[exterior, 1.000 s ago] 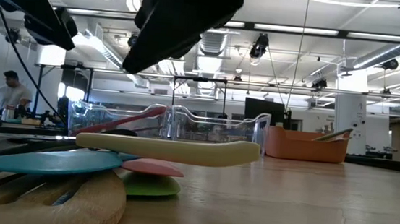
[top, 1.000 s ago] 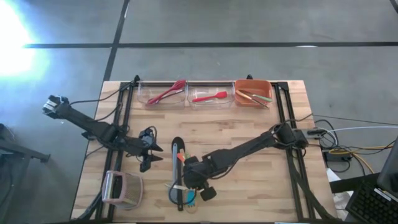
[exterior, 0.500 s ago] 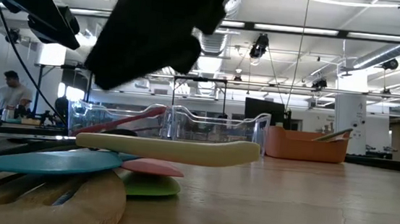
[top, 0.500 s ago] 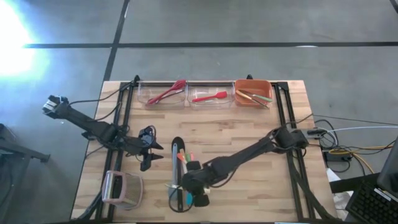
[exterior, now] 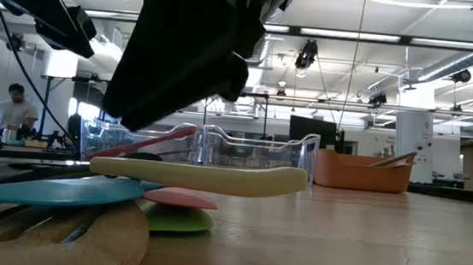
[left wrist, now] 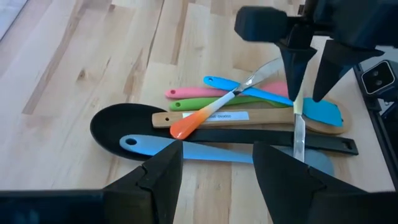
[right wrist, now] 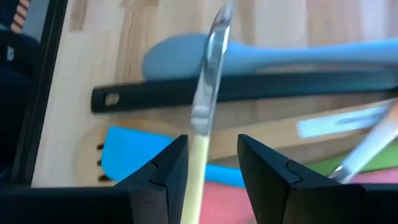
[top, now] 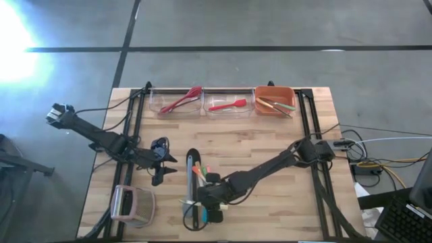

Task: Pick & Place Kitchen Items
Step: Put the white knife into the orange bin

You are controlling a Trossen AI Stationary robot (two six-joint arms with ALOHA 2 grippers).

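A pile of kitchen items lies near the table's front edge: a black spoon [left wrist: 118,127], a light blue spoon [left wrist: 205,151], a wooden turner [left wrist: 249,117], and teal [left wrist: 323,112], green [left wrist: 199,102] and pink [left wrist: 186,92] utensils. A cream-handled metal utensil [left wrist: 299,134] rests across the top of them. My right gripper [right wrist: 211,149] hangs just over the pile, pointing steeply down and open. Its fingers [left wrist: 292,68] stand on either side of the cream handle [right wrist: 198,171] without plainly touching it. My left gripper [top: 162,169] waits open to the left of the pile.
Two clear bins [top: 177,101] [top: 227,103] holding red utensils and an orange bin [top: 273,101] stand along the far edge. A boxy pinkish-white object [top: 131,204] sits at the near left. A person [exterior: 15,113] shows in the room behind the table.
My right gripper has come down onto the pile, shifting a little toward the table's left edge, and has rolled about its own axis. The utensils lie as before.
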